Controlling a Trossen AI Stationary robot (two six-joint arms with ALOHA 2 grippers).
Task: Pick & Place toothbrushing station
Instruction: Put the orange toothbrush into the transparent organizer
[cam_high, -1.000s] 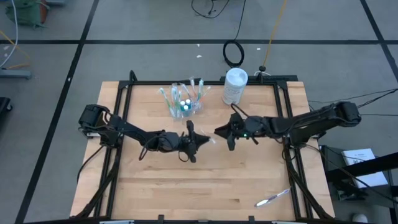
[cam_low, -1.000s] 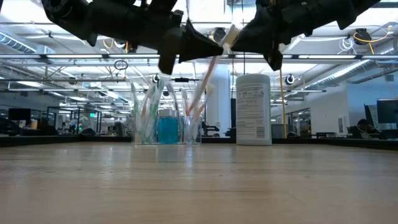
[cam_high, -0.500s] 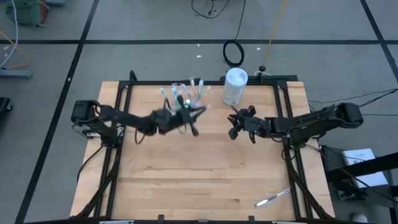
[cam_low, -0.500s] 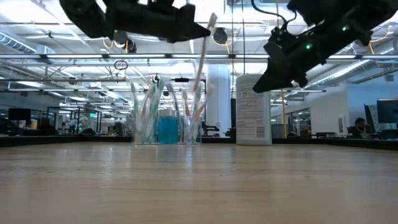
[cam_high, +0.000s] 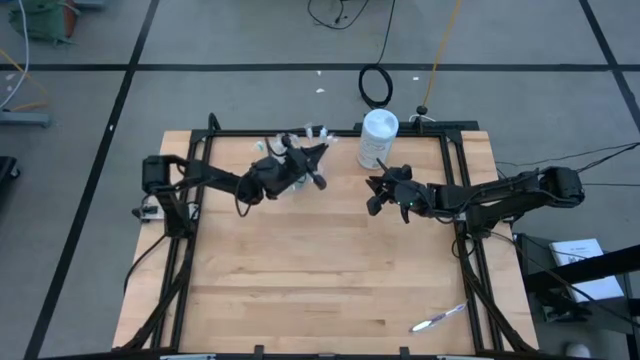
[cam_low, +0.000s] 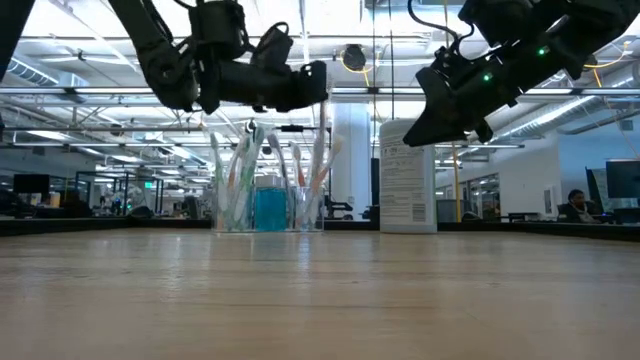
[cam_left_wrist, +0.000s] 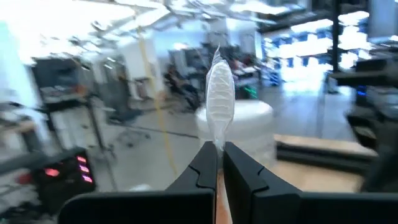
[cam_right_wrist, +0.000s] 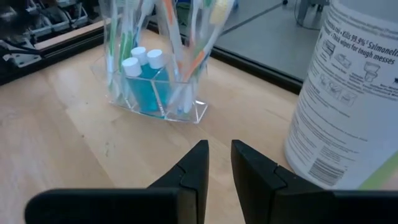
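The clear cup (cam_right_wrist: 155, 93) holds several toothbrushes and blue tubes and stands at the table's far edge, left of centre; it also shows in the low view (cam_low: 268, 195). My left gripper (cam_high: 314, 172) is over the cup, shut on a wrapped toothbrush (cam_left_wrist: 219, 93). My right gripper (cam_high: 372, 193) hangs in the air right of the cup and in front of the white canister; its fingers (cam_right_wrist: 198, 163) stand a little apart, with nothing between them. Another toothbrush (cam_high: 437, 320) lies flat near the table's front right. My left gripper pinches the toothbrush's shaft just below its wrapped head (cam_left_wrist: 217, 142) between its two fingers. The fingers come about level from the table's left and lie across the brush. The brush stands upright, its head above the fingers and its handle (cam_low: 320, 150) reaching down among the cup's brushes.
The large white canister (cam_high: 377, 138) stands at the far edge, right of the cup, close to my right gripper. A dark frame (cam_high: 200, 150) runs around the table. Bare wood (cam_high: 320, 270) spreads across the middle and front of the table.
My left gripper has carried the toothbrush from the table's middle toward the far edge, to above the cup. The brush has turned from slanting to upright and has come up. My right gripper has drawn away from the brush, toward the right and far edges.
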